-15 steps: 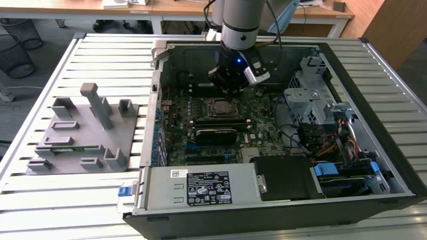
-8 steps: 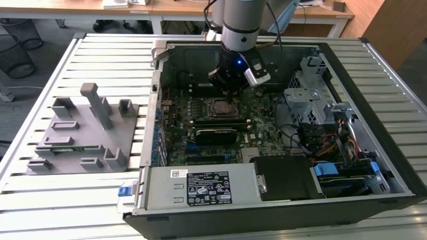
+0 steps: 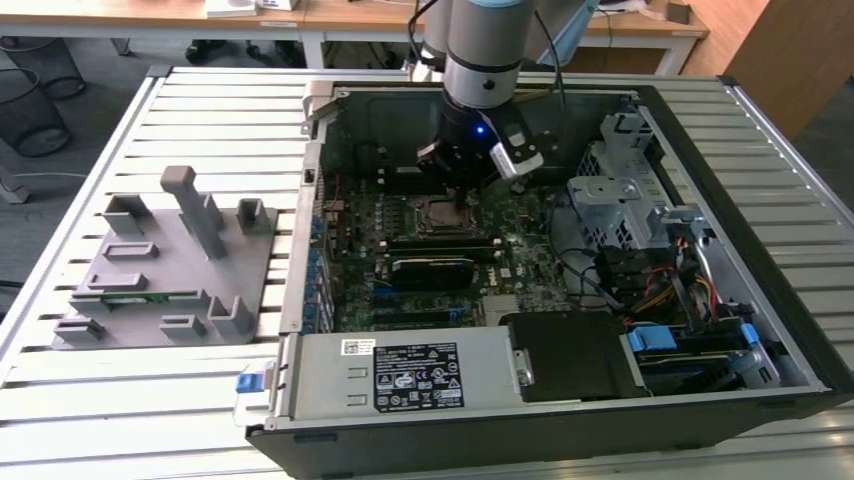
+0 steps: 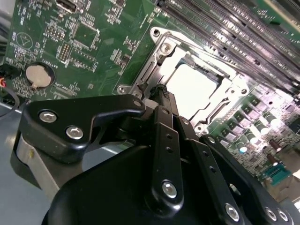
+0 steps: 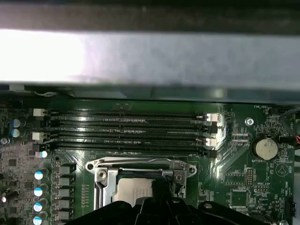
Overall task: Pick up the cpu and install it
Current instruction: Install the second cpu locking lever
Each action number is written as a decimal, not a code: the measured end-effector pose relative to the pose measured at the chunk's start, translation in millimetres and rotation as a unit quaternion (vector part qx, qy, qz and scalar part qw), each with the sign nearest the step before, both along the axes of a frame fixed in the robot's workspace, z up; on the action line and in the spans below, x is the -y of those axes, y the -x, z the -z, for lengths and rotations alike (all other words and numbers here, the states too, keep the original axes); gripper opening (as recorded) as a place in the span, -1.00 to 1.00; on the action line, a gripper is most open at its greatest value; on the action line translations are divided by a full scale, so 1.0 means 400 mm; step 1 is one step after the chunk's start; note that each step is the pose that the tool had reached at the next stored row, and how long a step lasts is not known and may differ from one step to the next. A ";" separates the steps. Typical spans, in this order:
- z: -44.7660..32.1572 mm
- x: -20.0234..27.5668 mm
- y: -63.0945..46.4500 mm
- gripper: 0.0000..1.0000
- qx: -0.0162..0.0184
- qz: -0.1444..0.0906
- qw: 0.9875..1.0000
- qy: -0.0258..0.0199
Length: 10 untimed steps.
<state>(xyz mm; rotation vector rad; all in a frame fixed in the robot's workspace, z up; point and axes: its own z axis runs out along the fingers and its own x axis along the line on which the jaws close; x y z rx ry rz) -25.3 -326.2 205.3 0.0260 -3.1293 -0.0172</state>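
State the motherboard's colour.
Green; the motherboard shows best in the first wrist view.

Lab: robot arm, opened computer case

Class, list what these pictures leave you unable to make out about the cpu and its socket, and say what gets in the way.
1. Exterior view: the gripper covers part of the socket, and what lies in it is too small to judge.
2. Second wrist view: glare washes out the cpu, so whether it sits flat is unclear.
3. First wrist view: the gripper hides the cpu's near edge.
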 end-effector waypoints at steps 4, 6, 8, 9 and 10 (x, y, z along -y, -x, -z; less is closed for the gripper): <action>-0.010 0.003 0.000 -0.79 0.000 0.000 1.000 0.000; -0.022 0.003 0.000 -0.79 0.000 0.000 1.000 0.000; -0.030 0.003 0.000 -0.79 0.000 0.000 1.000 0.000; -0.032 0.003 0.000 -0.79 0.000 0.000 1.000 0.000; -0.033 0.004 0.000 -0.79 0.000 0.000 1.000 0.000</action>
